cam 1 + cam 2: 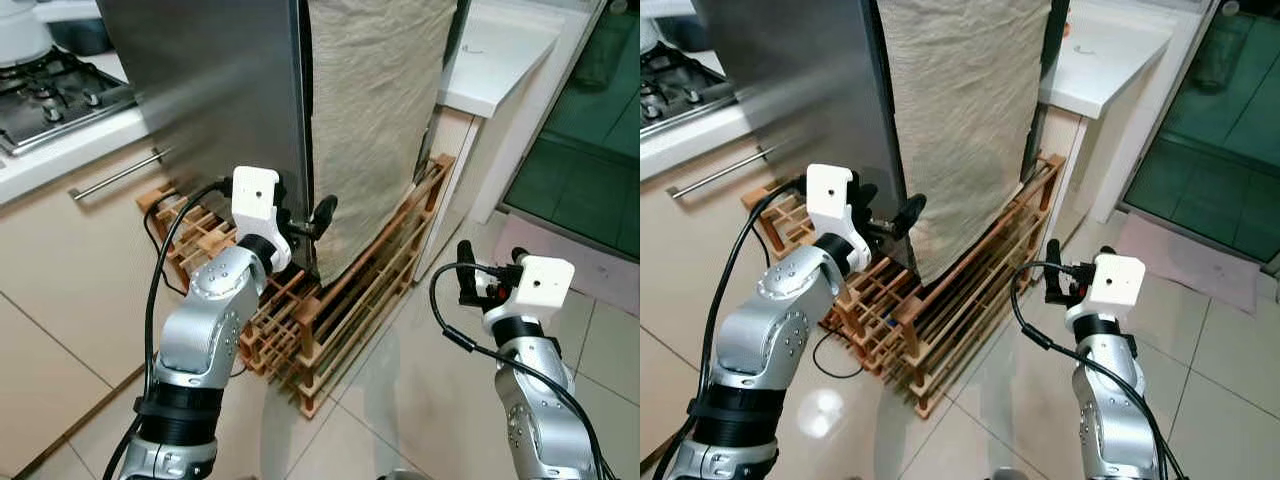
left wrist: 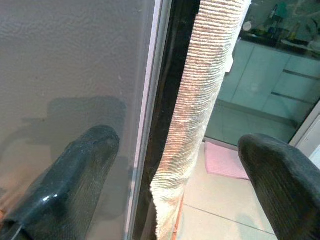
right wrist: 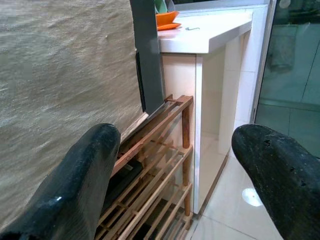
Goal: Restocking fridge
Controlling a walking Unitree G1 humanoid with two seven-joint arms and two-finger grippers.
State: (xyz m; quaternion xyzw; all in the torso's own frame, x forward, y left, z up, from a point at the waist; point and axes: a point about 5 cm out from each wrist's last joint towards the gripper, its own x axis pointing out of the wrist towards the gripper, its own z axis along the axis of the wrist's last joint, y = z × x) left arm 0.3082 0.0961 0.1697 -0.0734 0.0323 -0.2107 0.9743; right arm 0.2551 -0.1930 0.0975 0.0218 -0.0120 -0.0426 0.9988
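Your tall stainless-steel fridge door (image 1: 210, 90) sits edge-on between the left gripper (image 1: 310, 222)'s spread jaws, beige woven cloth (image 1: 375, 110) just past them. Expect slick, heavy steel; grab that edge. Right gripper (image 1: 478, 272) idles, jaws apart.

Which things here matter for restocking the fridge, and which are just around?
For the job:
fridge
left end effector, open at the fridge's edge
right end effector, open, held apart

Just around:
cloth
wooden rack
stove
white counter

Indoor lamp light, with glare and shadows; sharp frames
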